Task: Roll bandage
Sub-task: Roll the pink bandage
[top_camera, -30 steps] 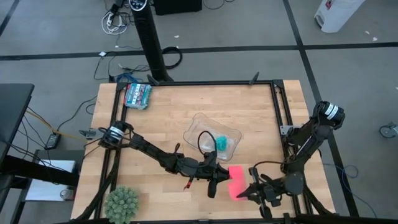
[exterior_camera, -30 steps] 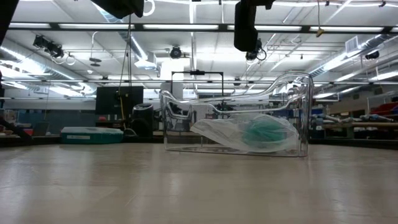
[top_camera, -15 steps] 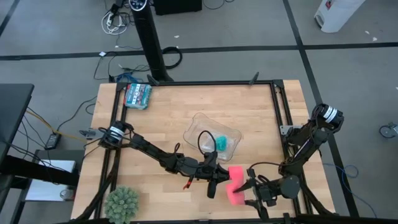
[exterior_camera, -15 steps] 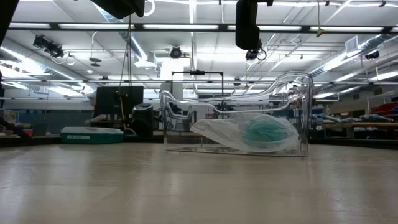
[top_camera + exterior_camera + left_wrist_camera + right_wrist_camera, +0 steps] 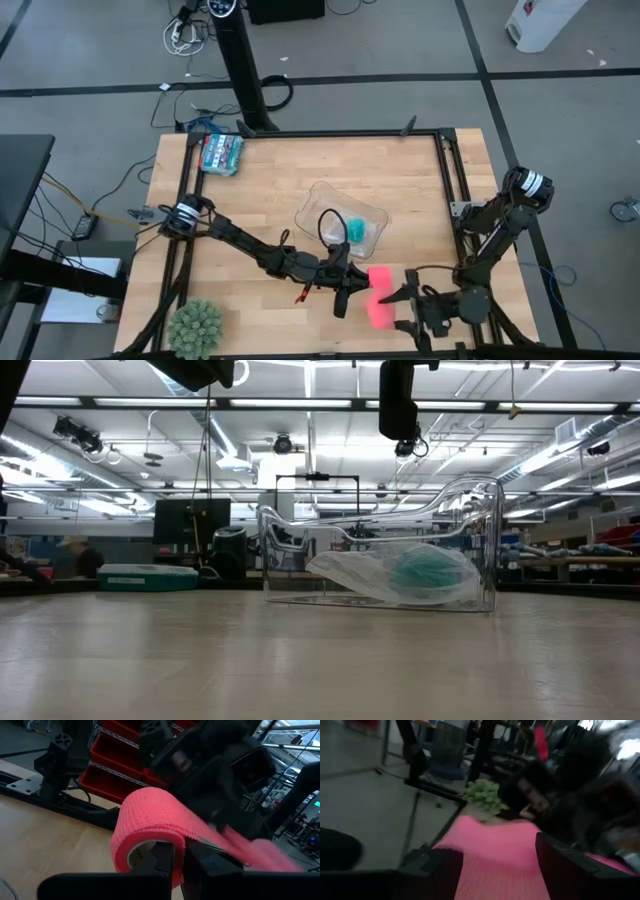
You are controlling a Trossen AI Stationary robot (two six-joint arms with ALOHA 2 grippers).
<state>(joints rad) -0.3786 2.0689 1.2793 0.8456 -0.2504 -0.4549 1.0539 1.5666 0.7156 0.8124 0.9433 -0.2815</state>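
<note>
One bright pink bandage [image 5: 150, 817], partly rolled

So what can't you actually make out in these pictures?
- How much of the bandage is rolled: from above, both grippers crowd it; in the left wrist view a dark arm hides the loose end.
- The teal thing in the clear tray: crumpled plastic veils it.
- The right wrist view: motion blur smears everything past the pink fabric.
- The low view misses the bandage entirely.
</note>
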